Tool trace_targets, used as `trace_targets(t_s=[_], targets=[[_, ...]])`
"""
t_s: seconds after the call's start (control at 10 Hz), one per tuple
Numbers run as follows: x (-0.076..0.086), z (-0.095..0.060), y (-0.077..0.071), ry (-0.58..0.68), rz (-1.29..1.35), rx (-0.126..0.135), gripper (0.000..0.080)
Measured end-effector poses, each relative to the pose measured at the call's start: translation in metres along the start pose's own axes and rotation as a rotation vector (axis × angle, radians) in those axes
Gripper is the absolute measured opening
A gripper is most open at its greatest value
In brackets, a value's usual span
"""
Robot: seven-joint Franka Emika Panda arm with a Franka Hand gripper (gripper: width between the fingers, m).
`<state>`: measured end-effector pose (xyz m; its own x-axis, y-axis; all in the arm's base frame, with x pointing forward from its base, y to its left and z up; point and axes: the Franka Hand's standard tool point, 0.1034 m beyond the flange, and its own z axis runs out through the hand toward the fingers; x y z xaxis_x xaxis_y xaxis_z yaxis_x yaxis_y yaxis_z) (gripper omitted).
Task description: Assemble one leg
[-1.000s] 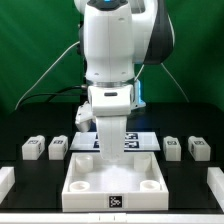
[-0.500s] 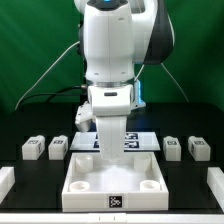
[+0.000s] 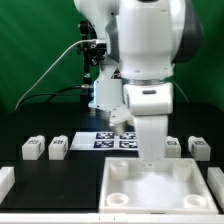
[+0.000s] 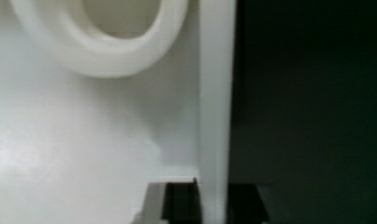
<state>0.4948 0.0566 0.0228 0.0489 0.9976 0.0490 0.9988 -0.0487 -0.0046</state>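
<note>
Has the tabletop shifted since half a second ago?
Yes. Against the fixed marker board, the tabletop has slid toward the exterior view's right.

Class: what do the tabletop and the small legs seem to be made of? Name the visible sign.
Tabletop: probably white plastic, smooth with a soft sheen on its moulded sockets. Legs: seemingly the same white plastic, matte, each bearing a printed black-and-white tag.

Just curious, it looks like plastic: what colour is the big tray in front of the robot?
White tray, clearest in the exterior view.
</note>
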Motion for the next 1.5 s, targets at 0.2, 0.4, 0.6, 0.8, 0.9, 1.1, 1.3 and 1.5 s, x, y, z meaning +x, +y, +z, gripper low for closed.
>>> trace_targets(t_s=[0.2,0.4,0.6,0.8,0.9,1.1,1.3,1.5], targets=[[0.0095,0.0076,0.0015,0.001,-0.002,0.018,0.0058],[0.0101,0.0075,0.0013,0.002,-0.01,0.019,0.0058],[0.0099,0.0075,0.0013,0.005,-0.008,0.005,0.0063],[0.0094,0.0084,0.0009,0.005,-0.005,0.007,0.0272],[0.0091,0.0085,0.0008,0.005,-0.005,0.007,0.0272],[0.0085,0.009,0.0006,0.005,-0.003,0.008,0.0588],[0.0079,0.0091,0.0006,0.005,-0.002,0.008,0.0636],[0.0075,0.0092,0.0006,0.005,-0.001,0.009,0.0647]])
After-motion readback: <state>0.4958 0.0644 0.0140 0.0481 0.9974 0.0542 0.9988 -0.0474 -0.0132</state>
